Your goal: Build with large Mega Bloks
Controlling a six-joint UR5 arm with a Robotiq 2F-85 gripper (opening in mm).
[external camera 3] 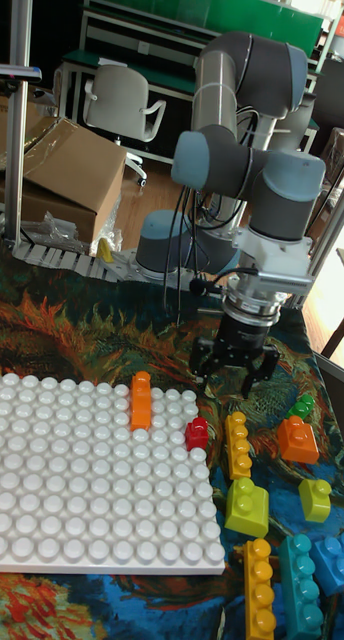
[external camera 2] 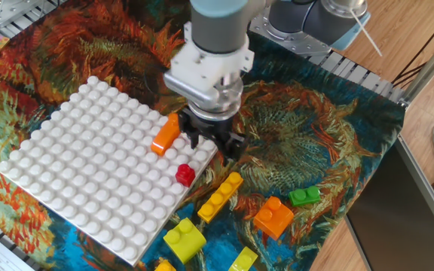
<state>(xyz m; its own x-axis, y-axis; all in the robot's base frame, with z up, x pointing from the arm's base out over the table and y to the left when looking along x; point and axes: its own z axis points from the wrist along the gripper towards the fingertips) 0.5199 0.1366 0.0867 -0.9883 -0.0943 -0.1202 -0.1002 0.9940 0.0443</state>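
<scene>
An orange bar (external camera 2: 166,133) (external camera 3: 141,399) stands pressed onto the white baseplate (external camera 2: 89,181) (external camera 3: 82,480) near its right edge. A red one-stud block (external camera 2: 184,175) (external camera 3: 197,434) sits at the plate's right rim. My gripper (external camera 2: 213,144) (external camera 3: 235,372) hangs open and empty just right of the orange bar, over the plate's edge and the cloth. Below it on the cloth lies a yellow bar (external camera 2: 220,196) (external camera 3: 237,445). An orange brick (external camera 2: 273,216) (external camera 3: 297,440) and a small green brick (external camera 2: 304,196) (external camera 3: 302,407) lie further right.
A lime brick (external camera 2: 184,238) (external camera 3: 247,505), a small lime block (external camera 3: 314,498), another yellow bar (external camera 2: 243,260) (external camera 3: 258,590) and teal bricks (external camera 3: 304,580) lie near the front of the patterned cloth. A dark panel (external camera 2: 398,203) borders the table's right side.
</scene>
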